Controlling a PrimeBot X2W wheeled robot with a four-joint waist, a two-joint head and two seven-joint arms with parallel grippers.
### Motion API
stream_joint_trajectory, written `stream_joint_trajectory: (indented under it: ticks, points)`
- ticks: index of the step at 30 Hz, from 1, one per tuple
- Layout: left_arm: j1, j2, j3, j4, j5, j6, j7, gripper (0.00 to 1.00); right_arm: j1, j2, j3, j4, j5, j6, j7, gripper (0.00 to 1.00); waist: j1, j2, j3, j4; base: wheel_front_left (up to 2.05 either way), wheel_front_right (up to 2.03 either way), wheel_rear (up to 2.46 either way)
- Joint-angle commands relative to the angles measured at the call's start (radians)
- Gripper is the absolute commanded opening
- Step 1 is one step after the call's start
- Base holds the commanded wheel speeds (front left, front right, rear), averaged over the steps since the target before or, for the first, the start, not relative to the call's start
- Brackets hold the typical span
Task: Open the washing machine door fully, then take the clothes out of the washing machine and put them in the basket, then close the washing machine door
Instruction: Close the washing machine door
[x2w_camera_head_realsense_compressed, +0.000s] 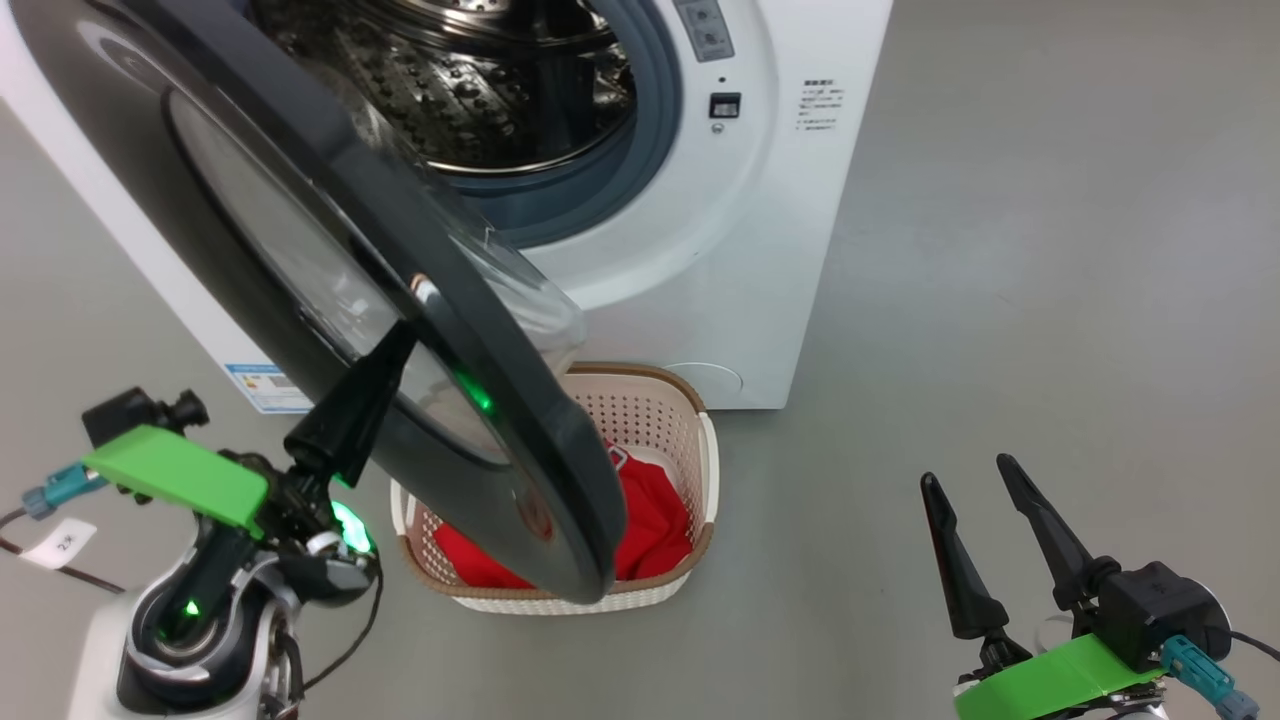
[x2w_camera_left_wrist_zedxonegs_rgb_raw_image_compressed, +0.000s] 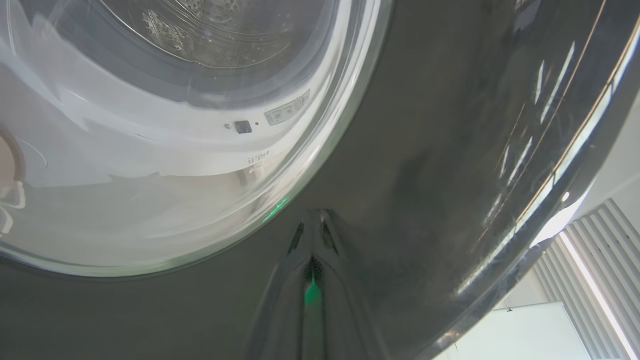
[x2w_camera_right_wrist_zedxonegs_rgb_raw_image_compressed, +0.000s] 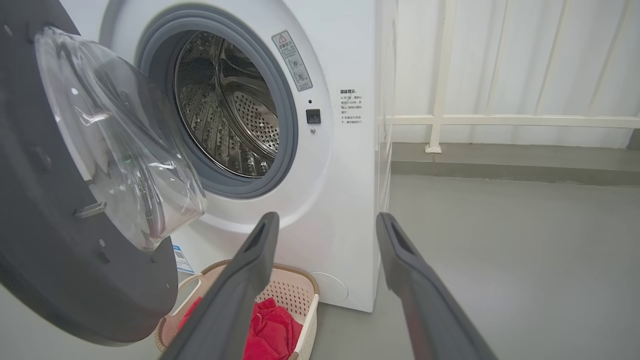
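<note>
Presses pinched-together, empty left hand (x2w_camera_head_realsense_compressed: 402, 338) against washing machine door (x2w_camera_head_realsense_compressed: 540, 450), likely to swing it shut; holds right hand (x2w_camera_head_realsense_compressed: 968, 472) spread wide, empty, aside, clothes (x2w_camera_head_realsense_compressed: 655, 520) already in basket (x2w_camera_head_realsense_compressed: 650, 400).

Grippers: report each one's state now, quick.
Left gripper: shut, holding nothing, tips against the door.
Right gripper: open, empty.

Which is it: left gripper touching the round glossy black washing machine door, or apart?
Touching. Left wrist view: tips of the shut left gripper sit against the black door, no gap.
</note>
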Motion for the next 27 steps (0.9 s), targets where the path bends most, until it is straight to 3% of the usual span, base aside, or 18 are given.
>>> stream_joint_trajectory:
  ticks: [1,27]
  points:
    - [-0.053,0.011,0.013,-0.020,-0.005,-0.024,-0.010,0.00,-0.038,-0.012,0.026,-0.023,-0.009,0.006,-0.006,1.00,0.0000,-0.0001,0.010,-0.019,0.00,0.00,0.00]
    - [-0.318,0.011,-0.045,0.187,0.003,-0.110,-0.114,0.00,-0.081,-0.012,0.033,-0.028,-0.011,0.006,-0.006,1.00,0.0000,-0.0001,0.101,-0.135,0.00,0.00,0.00]
